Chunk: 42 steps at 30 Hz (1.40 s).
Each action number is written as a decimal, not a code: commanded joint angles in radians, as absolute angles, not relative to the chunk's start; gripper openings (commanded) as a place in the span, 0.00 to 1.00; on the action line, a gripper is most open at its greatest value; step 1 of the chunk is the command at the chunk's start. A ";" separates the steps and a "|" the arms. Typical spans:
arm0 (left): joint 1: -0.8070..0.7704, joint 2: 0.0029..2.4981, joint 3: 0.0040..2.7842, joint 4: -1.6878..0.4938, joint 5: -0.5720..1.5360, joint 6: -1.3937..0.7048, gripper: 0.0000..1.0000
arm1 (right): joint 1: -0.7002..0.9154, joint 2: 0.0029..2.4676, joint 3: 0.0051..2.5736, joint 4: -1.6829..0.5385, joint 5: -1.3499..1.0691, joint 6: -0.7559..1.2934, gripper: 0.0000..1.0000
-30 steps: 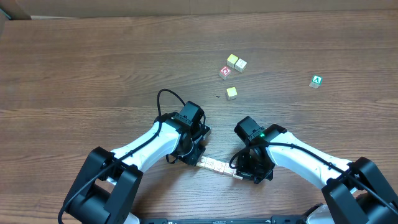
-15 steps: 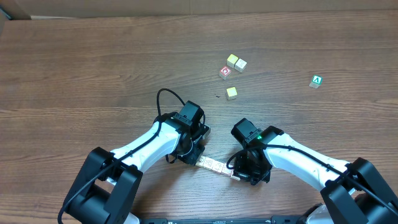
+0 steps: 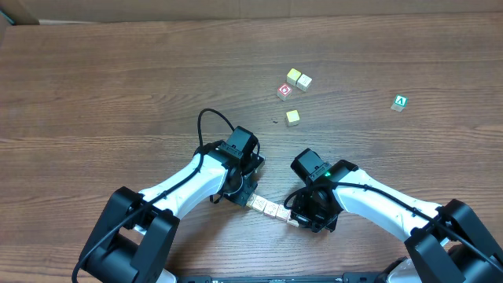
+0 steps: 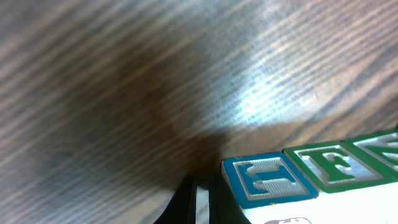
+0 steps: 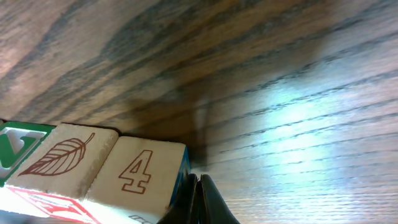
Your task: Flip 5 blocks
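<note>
A short row of small pale wooden blocks with pictures and letters [image 3: 272, 210] lies on the brown wooden table [image 3: 118, 79], between the two arms; the left gripper [image 4: 200, 200] has its fingers pressed tight together, holding nothing, its tip right beside the blue-edged end block [image 4: 268, 180]; the right gripper [image 5: 198, 199] is pinched together too, empty, its tip against the block with a red 4 [image 5: 138, 171]; plain yellow cubes [image 3: 293, 76] sit well apart.

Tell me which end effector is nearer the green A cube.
Right. The right end effector lies down-left of the green A cube; the left end effector lies farther left.
</note>
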<state>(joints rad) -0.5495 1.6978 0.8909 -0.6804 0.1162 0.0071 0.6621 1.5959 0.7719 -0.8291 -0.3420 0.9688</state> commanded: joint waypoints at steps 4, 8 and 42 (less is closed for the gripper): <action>-0.552 1.713 0.886 -0.648 0.070 0.048 0.04 | 0.674 1.571 0.772 -0.809 -0.385 1.004 0.04; -0.552 1.713 0.886 -0.664 0.071 -0.017 0.04 | 0.687 1.571 0.772 -0.799 -0.387 1.032 0.04; -0.552 1.713 0.886 -0.630 0.033 0.150 0.04 | 0.831 1.571 0.772 -0.688 -0.263 1.257 0.04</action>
